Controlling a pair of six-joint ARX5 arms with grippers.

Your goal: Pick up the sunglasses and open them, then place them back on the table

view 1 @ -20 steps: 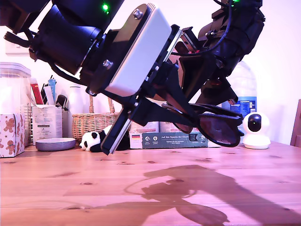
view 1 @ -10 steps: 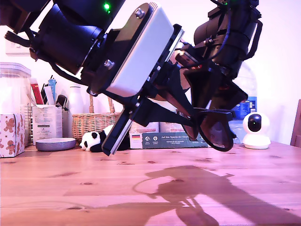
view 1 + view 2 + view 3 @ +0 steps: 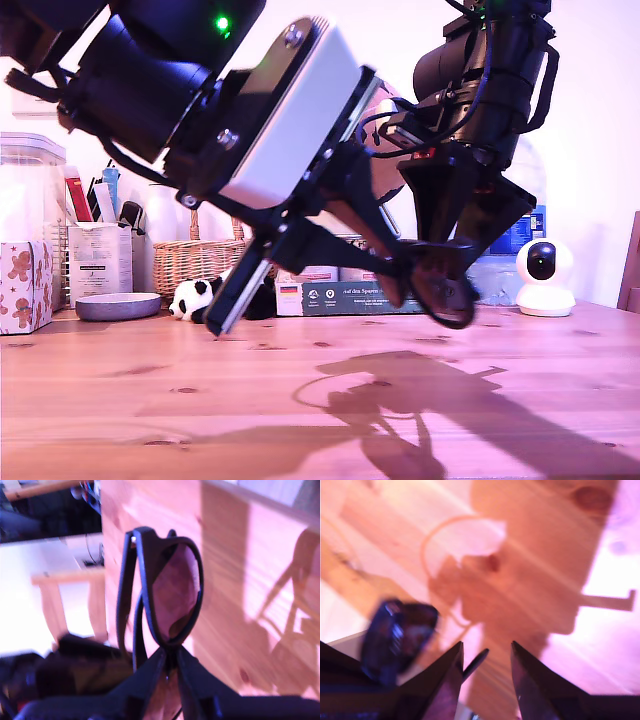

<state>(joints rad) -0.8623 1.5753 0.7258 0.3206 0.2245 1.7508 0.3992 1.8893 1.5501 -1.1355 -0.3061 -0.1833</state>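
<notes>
From the exterior view, my two arms meet above the table [image 3: 150, 400], one holding the sunglasses [image 3: 445, 290] in the air, their shadow cast on the wood below

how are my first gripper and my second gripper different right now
My first gripper is shut on the sunglasses frame, while my second gripper stands open with only a thin black arm of them between its fingers. Both hang above the table.
</notes>
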